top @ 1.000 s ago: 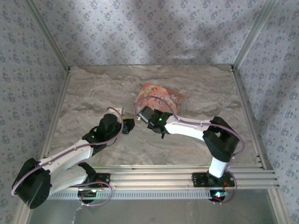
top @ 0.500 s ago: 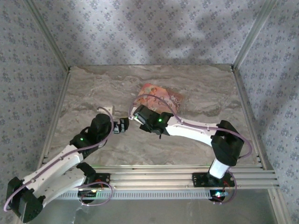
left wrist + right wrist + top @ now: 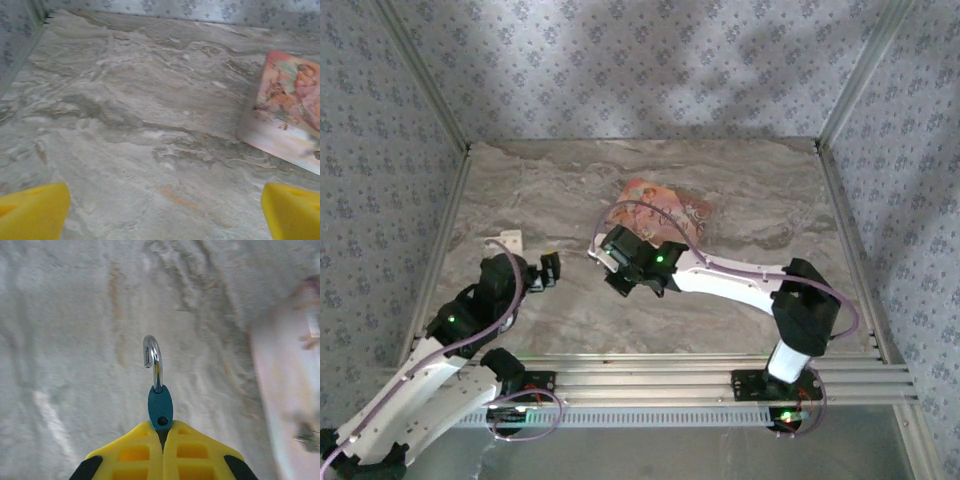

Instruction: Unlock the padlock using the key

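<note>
Left arm pulled back toward near-left of desk (image 3: 740, 180); left jaws now wide apart, nothing between yellow pads (image 3: 32, 212). Right jaws clamped on padlock (image 3: 160, 409), blue oval body pinched so shackle (image 3: 153, 360) stays free. Shackle: chrome hook, one end out, looks released. Desk marble-veined, matte. Pink floral box (image 3: 665, 208) flat, glossy, just beyond.

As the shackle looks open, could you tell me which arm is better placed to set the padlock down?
Probably right: the right fingers are shut on the padlock; the left fingers stand open, holding nothing.
</note>
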Tool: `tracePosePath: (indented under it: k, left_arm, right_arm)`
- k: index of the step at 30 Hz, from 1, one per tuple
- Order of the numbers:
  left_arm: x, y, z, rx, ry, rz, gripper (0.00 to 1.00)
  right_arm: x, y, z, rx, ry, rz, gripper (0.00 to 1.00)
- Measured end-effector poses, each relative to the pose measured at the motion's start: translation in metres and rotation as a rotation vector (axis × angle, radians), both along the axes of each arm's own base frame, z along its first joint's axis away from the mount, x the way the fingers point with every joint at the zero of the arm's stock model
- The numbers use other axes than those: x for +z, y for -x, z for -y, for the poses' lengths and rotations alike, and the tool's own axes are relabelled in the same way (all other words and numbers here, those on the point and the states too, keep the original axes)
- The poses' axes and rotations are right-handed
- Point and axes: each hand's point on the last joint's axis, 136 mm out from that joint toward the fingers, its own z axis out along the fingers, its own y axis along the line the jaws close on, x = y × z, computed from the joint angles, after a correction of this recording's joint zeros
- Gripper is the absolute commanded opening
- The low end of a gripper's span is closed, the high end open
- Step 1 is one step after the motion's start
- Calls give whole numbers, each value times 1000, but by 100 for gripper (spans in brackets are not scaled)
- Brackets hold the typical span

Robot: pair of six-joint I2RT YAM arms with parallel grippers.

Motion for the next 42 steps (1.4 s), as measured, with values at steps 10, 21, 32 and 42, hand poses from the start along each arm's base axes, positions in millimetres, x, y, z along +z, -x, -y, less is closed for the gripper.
tracePosePath:
  k: [10,21,32,42]
  left_arm:
    - [-4,14,-18,52,-23,-39,98]
    - [-17,17,-19,57,-22,-75,98]
    - [-30,17,-15,6,-89,-138,98]
    - [-7,-25,-30,54,-75,-148,98]
  right_arm:
    - [-42,29,-47,-20,-96,-274,0]
    - [-44,34,-54,-99,-138,-346,14]
    - [-22,38,-42,-166,-125,-240,60]
    - [79,-28,37,-370,-205,61,100]
